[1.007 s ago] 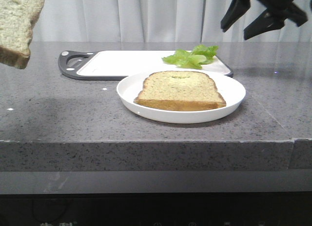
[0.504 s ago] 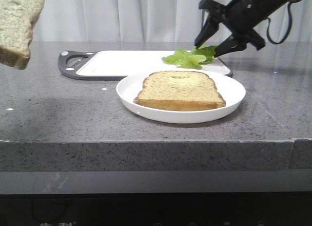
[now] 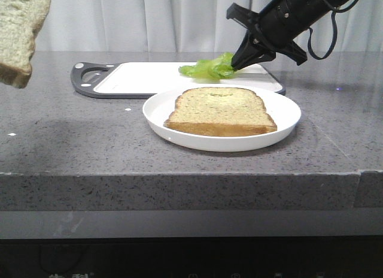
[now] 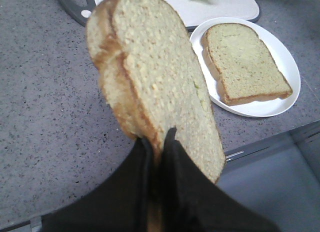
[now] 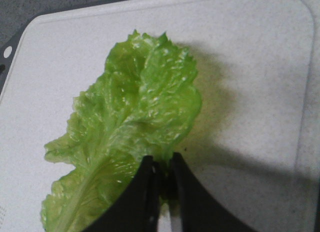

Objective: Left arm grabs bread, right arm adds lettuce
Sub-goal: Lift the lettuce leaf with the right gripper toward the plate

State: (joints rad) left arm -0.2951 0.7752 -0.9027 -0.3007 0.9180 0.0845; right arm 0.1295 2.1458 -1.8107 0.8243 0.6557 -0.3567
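My left gripper is shut on the bread, a thick toast slice with a golden crust, held in the air; it shows at the far left of the front view. My right gripper is shut on the lettuce, a ruffled light-green leaf, and holds it just above the white cutting board. In the right wrist view the jaws pinch the leaf's edge. A second toast slice lies flat on the white plate.
The cutting board has a dark grey rim and handle at the left. The plate stands in front of the board near the grey counter's front edge. A white curtain hangs behind.
My right gripper came down from the upper right to the lettuce, shut on it and drew it a little leftward over the board. The left arm with the bread barely moved.
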